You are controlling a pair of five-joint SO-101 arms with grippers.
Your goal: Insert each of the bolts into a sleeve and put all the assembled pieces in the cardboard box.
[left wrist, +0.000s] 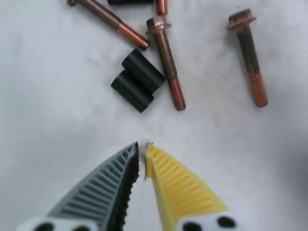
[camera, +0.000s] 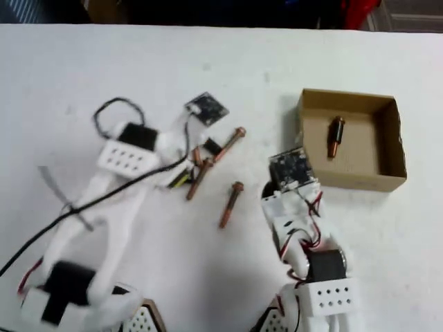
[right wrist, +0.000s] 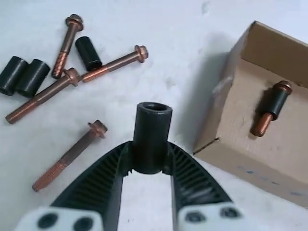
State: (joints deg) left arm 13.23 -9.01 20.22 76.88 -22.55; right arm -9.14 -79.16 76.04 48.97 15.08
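Right gripper (right wrist: 148,147) gripped a black cylindrical sleeve (right wrist: 153,130) beside the brown cardboard box (right wrist: 226,115), one sleeved copper bolt (right wrist: 270,107) lay inside it, left gripper (left wrist: 142,151) hung clenched on nothing over the white desk (left wrist: 57,120), near two loose black sleeves (left wrist: 138,79) and scattered copper bolts (left wrist: 167,62).

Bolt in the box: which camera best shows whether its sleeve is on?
Right wrist view: the bolt lies in the box with a black sleeve around its shank, thread end poking out. The high view shows the same, farther off.
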